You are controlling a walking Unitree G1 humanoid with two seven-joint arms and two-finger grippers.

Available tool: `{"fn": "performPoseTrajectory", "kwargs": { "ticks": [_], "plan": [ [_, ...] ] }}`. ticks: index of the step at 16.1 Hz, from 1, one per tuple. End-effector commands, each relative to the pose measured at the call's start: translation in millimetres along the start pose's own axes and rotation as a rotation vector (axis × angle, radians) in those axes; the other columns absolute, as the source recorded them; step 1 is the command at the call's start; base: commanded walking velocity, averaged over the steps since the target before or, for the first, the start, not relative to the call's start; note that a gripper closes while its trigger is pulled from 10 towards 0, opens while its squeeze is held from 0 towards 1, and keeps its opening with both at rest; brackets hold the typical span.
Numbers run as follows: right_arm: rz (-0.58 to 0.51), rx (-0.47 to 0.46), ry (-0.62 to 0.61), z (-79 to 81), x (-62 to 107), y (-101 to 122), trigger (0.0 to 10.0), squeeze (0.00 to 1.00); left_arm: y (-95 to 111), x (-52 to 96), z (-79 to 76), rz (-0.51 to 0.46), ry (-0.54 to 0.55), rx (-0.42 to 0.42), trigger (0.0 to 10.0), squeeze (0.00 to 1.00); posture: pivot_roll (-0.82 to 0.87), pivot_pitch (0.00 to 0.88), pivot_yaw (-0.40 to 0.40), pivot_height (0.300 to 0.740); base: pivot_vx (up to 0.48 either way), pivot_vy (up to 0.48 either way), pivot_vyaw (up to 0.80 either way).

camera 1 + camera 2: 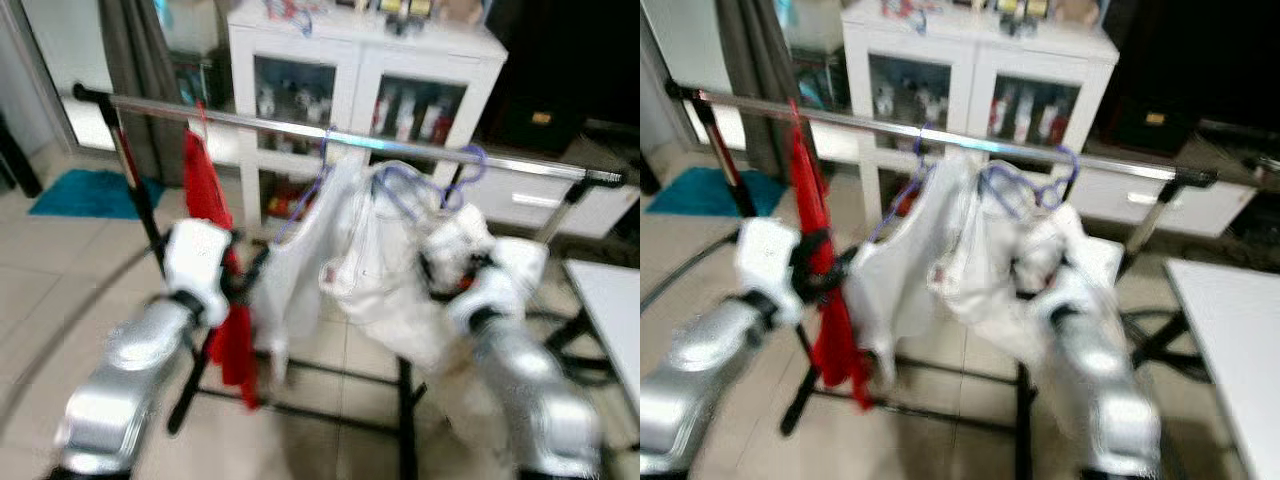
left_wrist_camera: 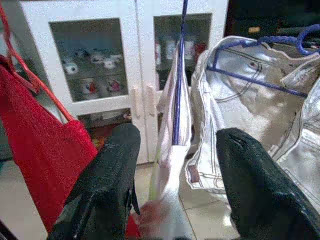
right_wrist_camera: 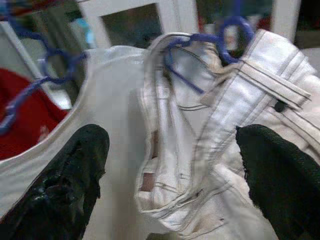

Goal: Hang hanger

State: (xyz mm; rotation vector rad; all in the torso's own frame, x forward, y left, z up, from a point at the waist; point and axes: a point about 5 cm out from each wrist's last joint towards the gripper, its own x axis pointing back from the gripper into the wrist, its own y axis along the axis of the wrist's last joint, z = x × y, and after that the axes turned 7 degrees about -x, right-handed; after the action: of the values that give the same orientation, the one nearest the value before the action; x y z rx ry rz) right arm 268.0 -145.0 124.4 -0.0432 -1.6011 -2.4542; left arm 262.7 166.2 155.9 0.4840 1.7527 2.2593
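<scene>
A white cabinet (image 1: 365, 95) with glass doors stands at the back, bottles dim behind the panes. In front of it runs a clothes rack (image 1: 160, 255), its steel rail (image 1: 250, 120) crossing the room from left to right on black legs. A teal mat (image 1: 90, 193) lies on the tiled floor to the left.

Three garments hang from the rail. A red one (image 1: 205, 190) hangs on the left. A white top (image 1: 300, 270) hangs in the middle on a blue hanger (image 1: 320, 165). To its right, pale jeans (image 2: 260, 120) hang bunched on a second blue hanger (image 2: 260, 82), whose hook (image 1: 470, 158) sits at the rail.

Both silver arms reach up toward the clothes. The left gripper (image 2: 175, 165) has its black fingers (image 2: 112, 175) spread wide, the white top's edge hanging between them without touching either. The right gripper (image 3: 170, 165) is likewise spread apart, just before the jeans' waistband (image 3: 265, 80), holding nothing.
</scene>
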Motion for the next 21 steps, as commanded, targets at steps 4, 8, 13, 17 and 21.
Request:
{"fn": "performPoseTrajectory", "kwargs": {
  "ticks": [4, 8, 13, 17, 21],
  "plan": [
    [-0.018, 0.01, -0.016, -3.9, -0.5, 4.5, 10.0, 0.0, 5.5, -7.3, -5.8, -0.043, -0.031, 0.005, 10.0, 0.0, 0.12, 0.0, -0.002, 0.74, 0.0, -0.069, 0.0],
    [-0.023, 0.112, -0.017, 0.1, -5.0, 9.9, 10.0, 0.0, 2.9, -6.3, -9.6, -0.059, -0.069, 0.066, 10.0, 0.0, 0.1, 0.0, 0.01, 0.74, 0.147, 0.0, 0.1],
    [-0.046, 0.091, -0.012, 3.1, -6.7, 14.1, 10.0, 0.0, -0.7, -6.9, -13.7, -0.048, -0.096, 0.068, 10.0, 0.0, 0.09, 0.0, 0.008, 0.74, 0.355, 0.0, 0.27],
    [-0.046, 0.095, -0.003, 5.5, -7.4, 14.4, 10.0, 0.0, -2.4, -5.4, -15.8, -0.041, -0.126, 0.06, 10.0, 0.0, 0.09, 0.0, 0.005, 0.74, 0.373, 0.0, 0.0],
    [-0.068, 0.15, 0.029, 8.1, -5.7, 23.0, 10.0, 0.0, -2.5, -5.8, -19.5, -0.037, -0.161, 0.045, 10.0, 0.0, 0.09, 0.0, -0.002, 0.74, 0.369, 0.0, -0.57]
  ]
}}
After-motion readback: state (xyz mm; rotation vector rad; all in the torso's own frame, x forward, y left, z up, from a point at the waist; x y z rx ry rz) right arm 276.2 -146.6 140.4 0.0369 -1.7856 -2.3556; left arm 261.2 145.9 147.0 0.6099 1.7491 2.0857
